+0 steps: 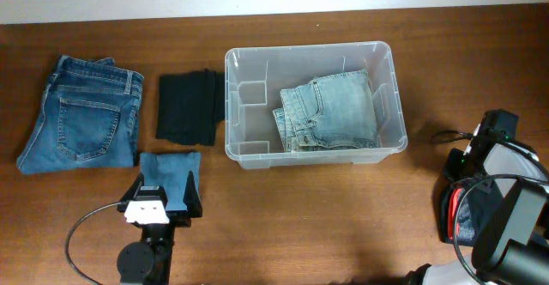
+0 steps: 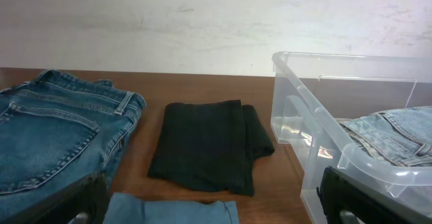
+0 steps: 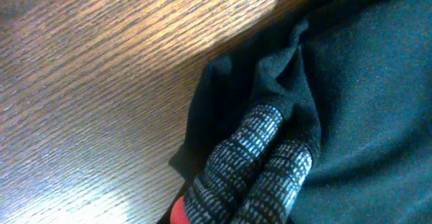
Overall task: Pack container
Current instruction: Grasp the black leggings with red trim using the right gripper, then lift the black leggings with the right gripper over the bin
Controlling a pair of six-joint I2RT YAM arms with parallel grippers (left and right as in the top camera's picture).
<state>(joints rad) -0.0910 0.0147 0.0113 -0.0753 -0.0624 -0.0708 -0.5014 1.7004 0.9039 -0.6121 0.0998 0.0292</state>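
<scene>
Overhead: container [image 1: 300,49] mid-table, long axis left-right. Your right gripper [image 3: 280,140], right of container, pressed together, pinching dark cloth [image 3: 364,82]; carry leftward. Left gripper [image 1: 165,197] spread, front-left of container.

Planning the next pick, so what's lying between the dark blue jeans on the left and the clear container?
A folded black garment lies between the dark jeans and the container; the overhead view shows it.
</scene>
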